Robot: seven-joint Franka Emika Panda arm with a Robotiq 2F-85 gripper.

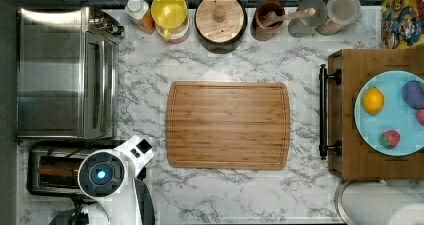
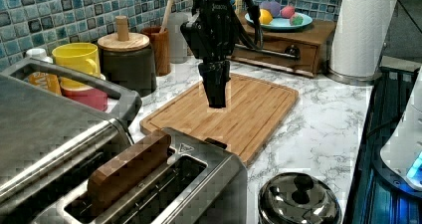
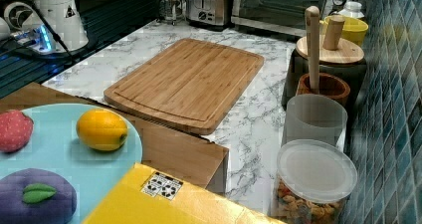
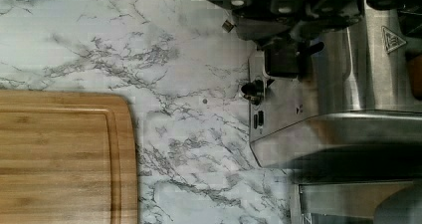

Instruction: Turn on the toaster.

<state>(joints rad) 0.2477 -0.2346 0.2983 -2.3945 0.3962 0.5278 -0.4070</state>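
The toaster (image 2: 199, 184) is a brushed-steel box in the foreground of the left view, with a brown wooden slice (image 2: 129, 167) standing in one slot. In the top view the toaster (image 1: 47, 172) sits at the lower left, partly hidden under my arm (image 1: 102, 174). My gripper (image 2: 217, 102) hangs shut and empty, a little above the toaster's end that faces the cutting board. The wrist view shows that end from above, with the black lever (image 4: 281, 59) right below my fingers and a small knob (image 4: 253, 88) beside it. The toaster (image 3: 209, 2) also stands at the far end of the counter in the right view.
A large steel toaster oven (image 1: 65, 72) stands beside the toaster. A bamboo cutting board (image 1: 227, 125) lies mid-counter. A shiny round kettle (image 2: 298, 201) sits next to the toaster. Jars and a yellow mug (image 1: 170, 12) line the tiled wall. A wooden stand with a blue plate (image 1: 372, 125) is at the top view's right.
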